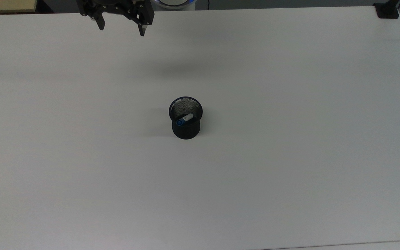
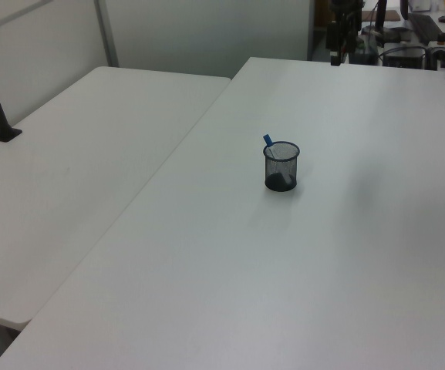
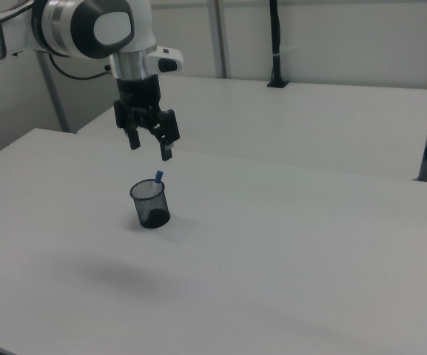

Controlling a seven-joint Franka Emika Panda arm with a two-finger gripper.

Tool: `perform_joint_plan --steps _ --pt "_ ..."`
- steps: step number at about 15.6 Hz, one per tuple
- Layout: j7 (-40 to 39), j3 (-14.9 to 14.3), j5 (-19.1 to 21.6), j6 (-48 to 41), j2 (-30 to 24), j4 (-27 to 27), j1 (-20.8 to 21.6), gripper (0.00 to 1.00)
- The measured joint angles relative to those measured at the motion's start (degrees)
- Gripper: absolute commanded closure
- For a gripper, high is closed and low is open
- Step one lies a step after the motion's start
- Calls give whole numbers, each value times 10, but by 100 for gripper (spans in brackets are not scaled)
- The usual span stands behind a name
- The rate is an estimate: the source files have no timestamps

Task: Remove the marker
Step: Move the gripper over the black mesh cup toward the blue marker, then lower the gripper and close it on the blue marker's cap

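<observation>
One marker (image 1: 184,119), white barrel with blue cap, stands tilted inside a black mesh cup (image 1: 185,124). In the top view its capped end leans against the cup's rim toward 8 o'clock. In the left view the blue cap (image 2: 268,140) pokes above the rim at about 11 o'clock; in the right view the cap (image 3: 158,177) rises above the rim at 1 o'clock.

One mesh cup, upright, round, open at the top, near the middle of a white table (image 1: 290,156). Nothing touches it apart from the marker within.

One gripper (image 1: 121,30), black, two fingers spread wide apart and holding nothing. In the top view it sits at the far edge of the table, toward 11 o'clock from the cup and well apart from it. In the right view the gripper (image 3: 148,150) hangs in the air with its fingers pointing down, above the cup, at roughly 12 o'clock from it.

One second white table (image 2: 75,177), adjoining, at 9 o'clock of the cup in the left view.
</observation>
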Motion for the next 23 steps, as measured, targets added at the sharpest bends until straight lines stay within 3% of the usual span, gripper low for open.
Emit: perform_joint_plan --steps 9,16,20,23 --pt "0 3 1 44 10 -1 1 0" --pt "18 8 1 212 106 -1 25 0" --pt "49 10 1 249 140 -1 51 0" --pt "74 10 1 254 149 0 82 6"
